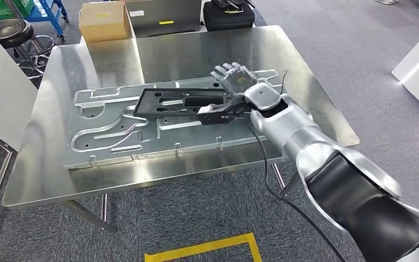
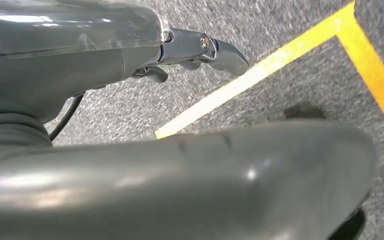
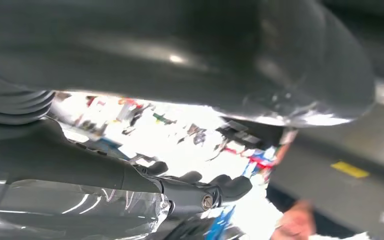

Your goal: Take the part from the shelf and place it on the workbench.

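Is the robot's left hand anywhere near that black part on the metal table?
Probably not as things stand. The left hand hangs over grey carpet and a yellow floor line, while the black part lies on the workbench by the right hand.

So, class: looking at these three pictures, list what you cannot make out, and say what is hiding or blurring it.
- Head view: whether the right robot hand grips the black part lying on the silver plate; the wrist hides the contact.
- Right wrist view: the surroundings behind the fingers are blurred and glare-washed.
- Left wrist view: the left robot hand hangs over carpet; its grey thumb hides much of the floor.
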Robot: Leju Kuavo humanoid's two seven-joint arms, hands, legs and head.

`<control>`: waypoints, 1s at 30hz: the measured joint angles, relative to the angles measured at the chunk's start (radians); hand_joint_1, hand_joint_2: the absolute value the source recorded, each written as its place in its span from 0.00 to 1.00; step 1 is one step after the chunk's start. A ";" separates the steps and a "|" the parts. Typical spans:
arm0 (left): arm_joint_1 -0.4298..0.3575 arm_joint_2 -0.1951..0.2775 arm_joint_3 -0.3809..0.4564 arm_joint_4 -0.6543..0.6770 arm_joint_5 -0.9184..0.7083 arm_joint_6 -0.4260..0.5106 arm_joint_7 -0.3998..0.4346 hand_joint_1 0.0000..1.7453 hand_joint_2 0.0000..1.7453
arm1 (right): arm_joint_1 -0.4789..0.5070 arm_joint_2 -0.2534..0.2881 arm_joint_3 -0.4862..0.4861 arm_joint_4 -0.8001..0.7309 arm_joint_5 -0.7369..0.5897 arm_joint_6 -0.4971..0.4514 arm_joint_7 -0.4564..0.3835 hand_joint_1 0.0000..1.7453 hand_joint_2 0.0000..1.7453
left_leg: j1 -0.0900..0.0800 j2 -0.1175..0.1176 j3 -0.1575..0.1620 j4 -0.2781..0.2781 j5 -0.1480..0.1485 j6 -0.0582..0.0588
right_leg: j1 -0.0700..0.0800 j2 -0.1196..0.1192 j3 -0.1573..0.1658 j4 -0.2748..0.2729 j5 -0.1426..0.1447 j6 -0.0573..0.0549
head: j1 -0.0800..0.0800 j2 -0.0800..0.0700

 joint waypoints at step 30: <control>-0.009 -0.041 0.083 0.000 0.081 0.054 -0.042 0.00 0.00 | 1.047 -0.094 -1.442 -0.806 -0.112 -0.579 -0.609 0.00 1.00 | -0.017 -0.024 0.055 -0.001 -0.051 0.029 | 0.002 -0.011 0.030 0.000 -0.005 0.003 | 0.001 0.000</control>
